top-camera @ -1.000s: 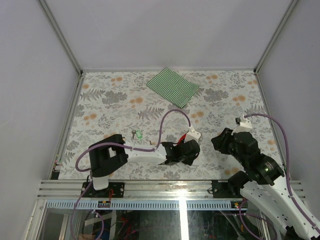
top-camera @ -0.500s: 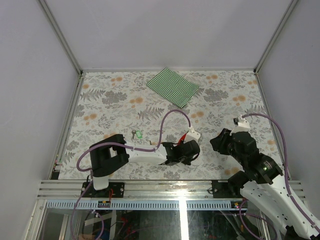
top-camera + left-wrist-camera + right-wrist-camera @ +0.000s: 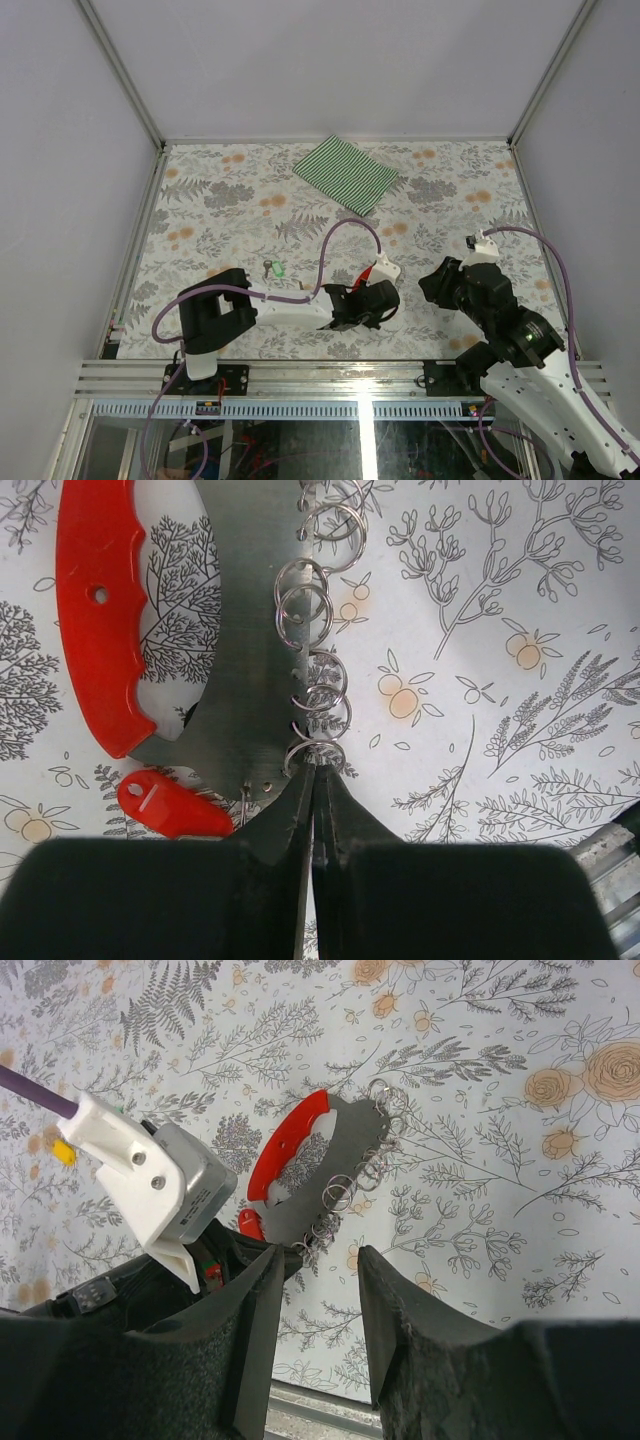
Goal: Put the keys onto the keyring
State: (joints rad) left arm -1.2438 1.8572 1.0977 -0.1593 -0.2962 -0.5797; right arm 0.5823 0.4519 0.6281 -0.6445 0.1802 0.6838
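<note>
The keyring is a red curved handle (image 3: 95,630) on a grey metal plate (image 3: 245,680) with several silver rings (image 3: 305,600) along its edge. It lies flat near the table's front, and only its red part (image 3: 371,270) shows in the top view. My left gripper (image 3: 318,770) is shut on the lowest ring; it is low over the table in the top view (image 3: 372,286). My right gripper (image 3: 318,1260) is open and empty, just right of the keyring (image 3: 330,1185), also in the top view (image 3: 433,283). A green-headed key (image 3: 281,269) lies to the left beside another small key (image 3: 267,268). A yellow key head shows.
A green striped cloth (image 3: 346,172) lies at the back of the flowered table. A small red tab (image 3: 165,805) lies by the plate's lower corner. The left wrist's white camera mount (image 3: 135,1175) stands close to my right gripper's left finger.
My right gripper has crept a little left toward the keyring. The left gripper has just closed at the keyring.
</note>
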